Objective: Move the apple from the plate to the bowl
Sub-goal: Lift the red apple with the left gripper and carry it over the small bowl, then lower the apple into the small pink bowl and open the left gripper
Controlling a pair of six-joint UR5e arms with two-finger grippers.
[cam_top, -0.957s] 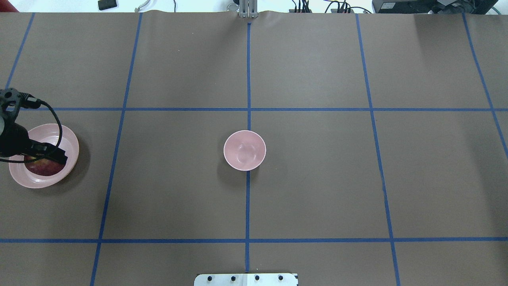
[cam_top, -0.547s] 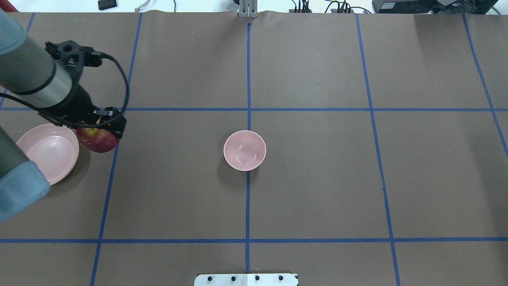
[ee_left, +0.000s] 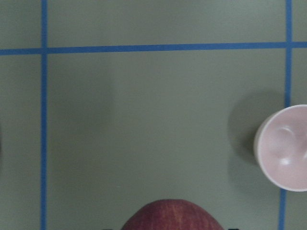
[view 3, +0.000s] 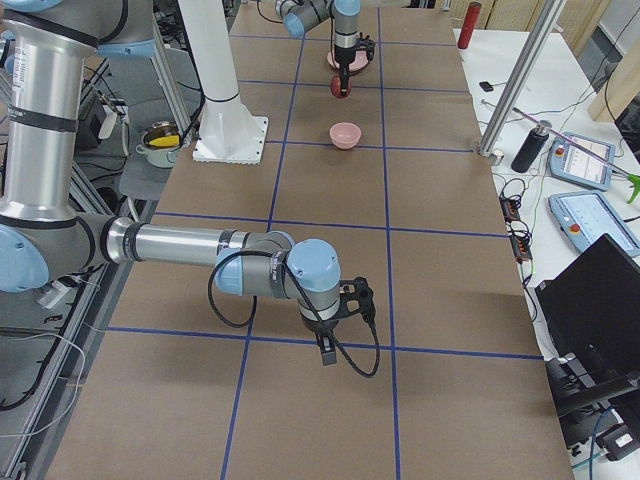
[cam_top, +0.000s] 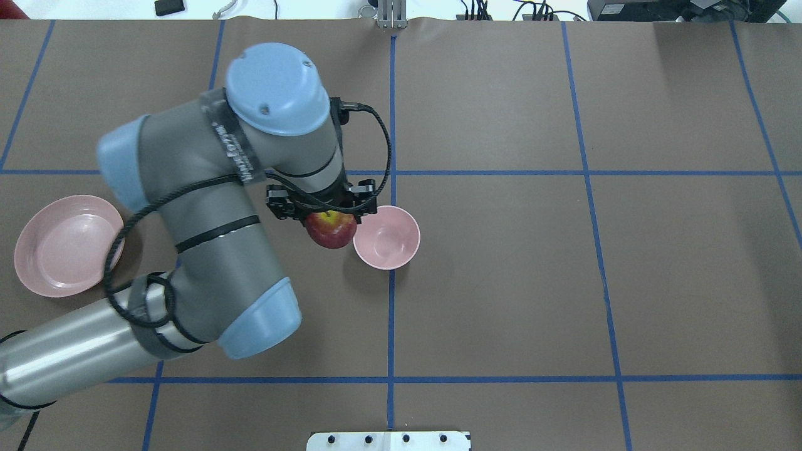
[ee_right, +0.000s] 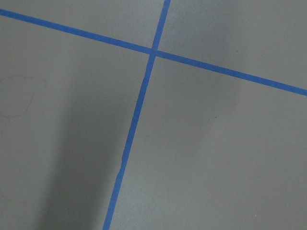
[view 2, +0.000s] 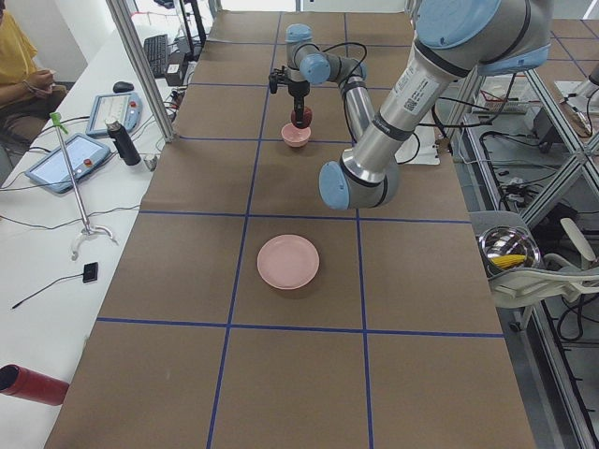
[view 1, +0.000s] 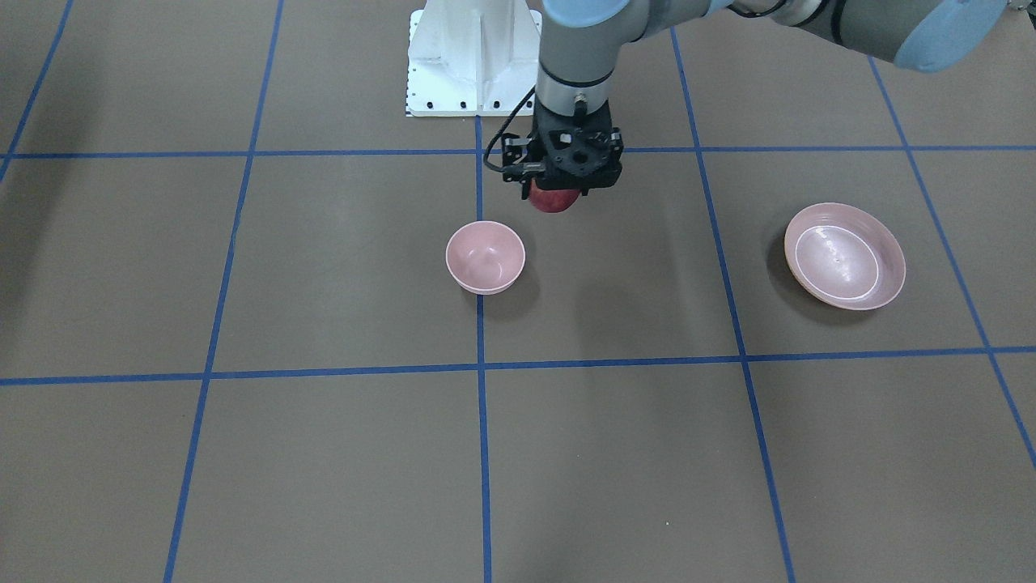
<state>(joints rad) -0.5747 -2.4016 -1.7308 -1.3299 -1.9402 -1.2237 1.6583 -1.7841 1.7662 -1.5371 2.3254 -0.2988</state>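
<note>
Hanging mid-frame beside the bowl, the apple is pinched by the left jaws; right jaws cannot be judged

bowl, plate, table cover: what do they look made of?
Bowl: pale pink, smooth, semi-gloss with soft highlights inside; probably plastic or melamine, glazed ceramic not excluded. Plate: same pink, glossier, white ring in its base; likely the same material. Table cover: matte brown sheet, wavy at the far edge, so paper or thin vinyl; blue lines look like tape.

Bright, even overhead light — soft shadows beside bowl and plate — slight blur in wrist views.
</note>
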